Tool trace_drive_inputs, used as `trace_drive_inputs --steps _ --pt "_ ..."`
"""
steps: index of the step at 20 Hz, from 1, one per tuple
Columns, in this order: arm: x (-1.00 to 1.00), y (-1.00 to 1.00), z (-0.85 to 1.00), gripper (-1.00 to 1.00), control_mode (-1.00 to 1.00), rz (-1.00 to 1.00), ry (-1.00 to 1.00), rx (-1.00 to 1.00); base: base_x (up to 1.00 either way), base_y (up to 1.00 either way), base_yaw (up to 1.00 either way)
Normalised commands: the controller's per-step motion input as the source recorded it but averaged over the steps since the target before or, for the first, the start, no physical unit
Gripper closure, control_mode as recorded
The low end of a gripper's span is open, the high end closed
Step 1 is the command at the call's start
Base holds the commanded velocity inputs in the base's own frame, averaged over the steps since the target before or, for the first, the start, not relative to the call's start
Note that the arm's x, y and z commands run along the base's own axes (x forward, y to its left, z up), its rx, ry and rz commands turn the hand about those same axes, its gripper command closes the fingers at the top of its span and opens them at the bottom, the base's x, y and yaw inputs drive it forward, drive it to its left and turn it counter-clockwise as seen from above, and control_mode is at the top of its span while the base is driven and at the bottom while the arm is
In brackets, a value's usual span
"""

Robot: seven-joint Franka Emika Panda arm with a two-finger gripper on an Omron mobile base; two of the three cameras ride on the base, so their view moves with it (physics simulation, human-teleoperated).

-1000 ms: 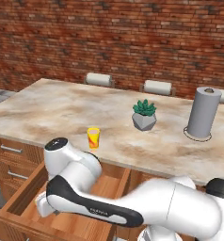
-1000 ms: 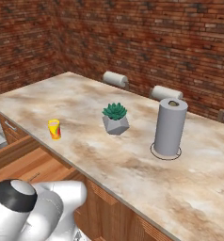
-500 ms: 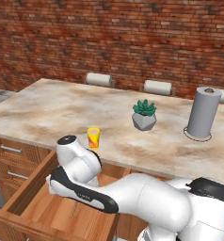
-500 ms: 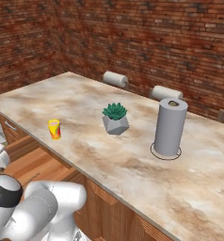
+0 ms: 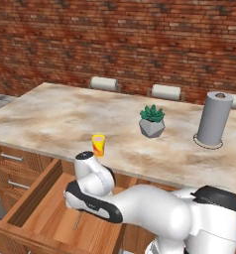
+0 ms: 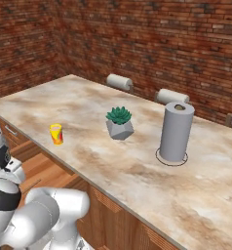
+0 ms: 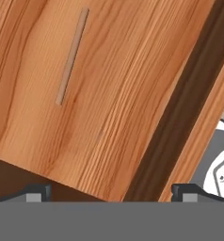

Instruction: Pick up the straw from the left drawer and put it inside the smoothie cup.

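The straw [image 7: 72, 55] is a thin light brown stick lying flat on the floor of the left drawer [image 7: 132, 94], towards the upper left of the hand view. My gripper [image 7: 111, 193] hangs above the drawer floor, open, with nothing between its fingers; the straw lies ahead of the left fingertip [image 7: 36, 192]. In the left base view the left drawer [image 5: 30, 191] is pulled out under the counter, and my bent arm covers the hand above it. The straw [image 5: 77, 221] shows as a thin line on the drawer floor. The smoothie cup [image 5: 98, 145] [image 6: 56, 134] stands upright near the counter's front edge.
A potted plant [image 5: 152, 121] in a grey pot and a paper towel roll [image 5: 214, 119] stand further right on the marble counter [image 5: 50, 114]. Narrower drawers with short silver handles [image 5: 8, 158] sit left of the open drawer. A dark drawer wall [image 7: 180, 108] runs along the right of the hand view.
My arm has swung right and lower over the open drawer, its elbow moving toward the cup's side. The jaws stayed open; cup and straw have not moved.
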Motion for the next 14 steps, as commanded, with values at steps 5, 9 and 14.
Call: trace_drive_inputs --steps 5,9,14 --pt "0.28 0.00 -0.18 -1.00 -1.00 -0.04 0.03 0.00 0.00 0.00 0.00" --pt "0.31 0.07 -0.39 -1.00 -1.00 -0.05 0.00 0.00 0.00 0.00 0.00" --pt "0.32 0.04 -0.30 -1.00 -1.00 -0.06 0.00 0.00 0.00 0.00 0.00"
